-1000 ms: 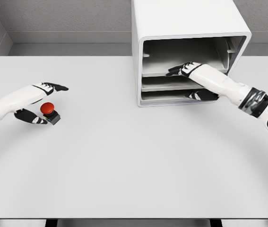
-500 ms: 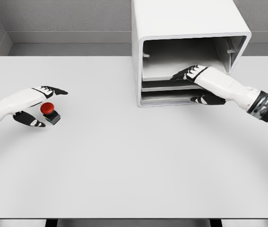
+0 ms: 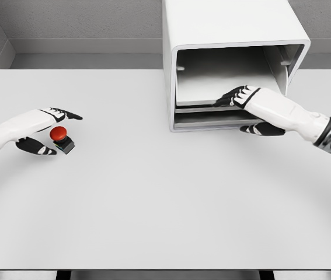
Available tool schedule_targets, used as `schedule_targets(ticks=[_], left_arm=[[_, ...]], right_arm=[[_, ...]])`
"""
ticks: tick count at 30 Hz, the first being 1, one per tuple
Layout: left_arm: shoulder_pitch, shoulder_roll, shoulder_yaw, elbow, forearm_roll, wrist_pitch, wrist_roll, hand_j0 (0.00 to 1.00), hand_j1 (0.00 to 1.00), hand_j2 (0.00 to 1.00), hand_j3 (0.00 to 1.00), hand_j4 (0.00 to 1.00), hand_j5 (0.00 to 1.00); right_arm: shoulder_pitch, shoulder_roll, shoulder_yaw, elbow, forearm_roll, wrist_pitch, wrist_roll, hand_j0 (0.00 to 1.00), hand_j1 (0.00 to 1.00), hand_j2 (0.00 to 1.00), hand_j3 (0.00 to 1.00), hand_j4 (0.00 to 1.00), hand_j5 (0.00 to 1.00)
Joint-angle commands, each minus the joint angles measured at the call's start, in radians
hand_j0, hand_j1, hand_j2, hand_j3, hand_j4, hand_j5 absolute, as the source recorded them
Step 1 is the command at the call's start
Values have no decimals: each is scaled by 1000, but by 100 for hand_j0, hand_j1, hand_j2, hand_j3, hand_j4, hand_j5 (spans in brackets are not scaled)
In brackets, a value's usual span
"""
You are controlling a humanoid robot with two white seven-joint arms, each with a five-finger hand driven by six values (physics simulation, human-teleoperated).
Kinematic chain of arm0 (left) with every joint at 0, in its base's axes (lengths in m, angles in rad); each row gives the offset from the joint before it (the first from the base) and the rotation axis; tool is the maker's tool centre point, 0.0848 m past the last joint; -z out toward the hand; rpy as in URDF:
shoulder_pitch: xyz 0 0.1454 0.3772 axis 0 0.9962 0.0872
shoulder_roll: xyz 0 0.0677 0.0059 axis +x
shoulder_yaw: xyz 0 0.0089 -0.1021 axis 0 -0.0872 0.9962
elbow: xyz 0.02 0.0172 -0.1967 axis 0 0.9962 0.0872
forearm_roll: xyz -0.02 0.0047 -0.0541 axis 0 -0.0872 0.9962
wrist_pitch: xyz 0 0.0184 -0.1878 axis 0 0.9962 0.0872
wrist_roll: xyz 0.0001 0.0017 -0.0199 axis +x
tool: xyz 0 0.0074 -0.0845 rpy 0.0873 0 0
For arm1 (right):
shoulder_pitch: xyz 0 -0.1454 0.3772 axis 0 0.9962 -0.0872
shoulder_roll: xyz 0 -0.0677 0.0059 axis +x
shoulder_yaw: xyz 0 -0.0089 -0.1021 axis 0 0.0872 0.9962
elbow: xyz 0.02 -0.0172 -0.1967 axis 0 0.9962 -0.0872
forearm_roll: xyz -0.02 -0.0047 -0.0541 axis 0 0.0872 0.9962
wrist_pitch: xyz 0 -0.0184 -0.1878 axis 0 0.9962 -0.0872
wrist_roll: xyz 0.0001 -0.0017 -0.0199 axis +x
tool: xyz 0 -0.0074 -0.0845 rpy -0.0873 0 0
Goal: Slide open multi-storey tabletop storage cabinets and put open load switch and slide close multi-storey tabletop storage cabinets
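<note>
Cabinet (image 3: 229, 35) tray (image 3: 212, 93) edge pinched by right hand (image 3: 248, 104); left hand (image 3: 42, 131) spread beside red switch (image 3: 61, 137).

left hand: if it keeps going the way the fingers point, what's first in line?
Probably nothing nearby. The left hand points right and slightly back across the bare table; the red switch sits between thumb and fingers, not ahead. The cabinet stands far off in that direction, though depth is uncertain.
</note>
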Motion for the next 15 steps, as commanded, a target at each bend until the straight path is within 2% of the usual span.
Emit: schedule_targets(ticks=[1,4,9,13,15], left_arm=[[0,1,-1,-2,10,3,0,89,89,89,89,89,89],[-2,1,0,-2,9,3,0,88,88,88,88,88,88],[0,3,-4,-11,3,3,0,88,88,88,88,88,88],[2,15,-6,-14,3,3,0,85,85,85,85,85,85],[3,17,-4,-25,3,3,0,81,81,81,81,81,81]], right_arm=[[0,-7,-3,-6,-8,1,-1,84,84,84,84,84,84],[34,-11,-43,-29,-8,1,1,84,84,84,84,84,84],[52,-24,-54,-51,-8,1,1,84,84,84,84,84,84],[58,-28,-58,-64,-8,1,1,84,84,84,84,84,84],[64,-33,-65,-64,-8,1,1,84,84,84,84,84,84]])
